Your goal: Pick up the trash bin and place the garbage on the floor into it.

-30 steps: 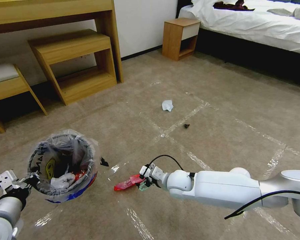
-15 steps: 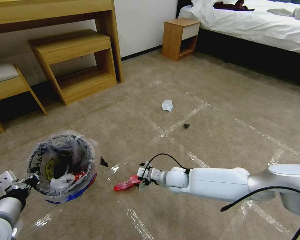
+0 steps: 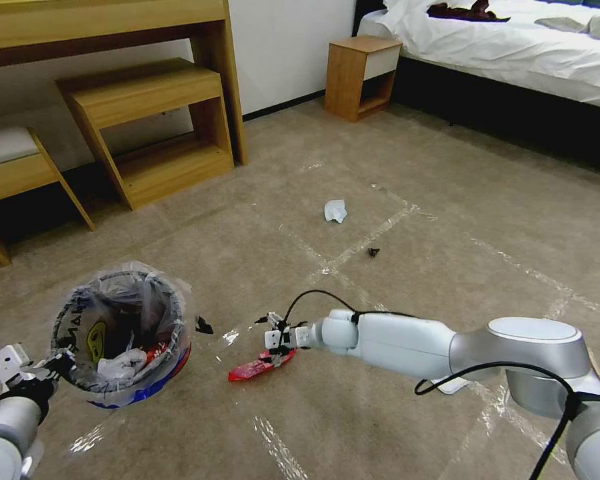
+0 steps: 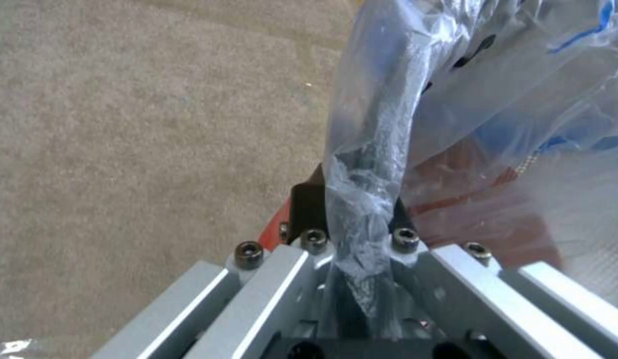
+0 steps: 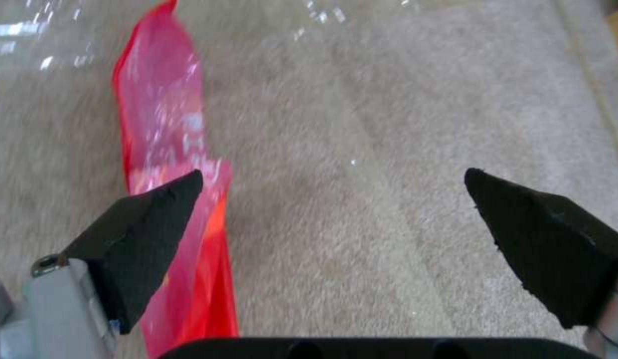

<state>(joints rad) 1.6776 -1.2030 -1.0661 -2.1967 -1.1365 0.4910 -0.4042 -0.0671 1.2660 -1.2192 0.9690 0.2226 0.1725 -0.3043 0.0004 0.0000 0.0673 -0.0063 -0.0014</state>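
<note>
The right gripper (image 5: 332,209) is hovering wide open over the flimsy, slippery red plastic wrapper (image 3: 259,366) lying on the carpet; pinching its middle looks safest. The left gripper (image 4: 352,234) is clamping the small round red-and-blue trash bin's (image 3: 117,333) bag-lined rim.

Head camera high, facing down over floor, wrist cameras close, only right showing red wrapper (image 5: 166,164)
</note>
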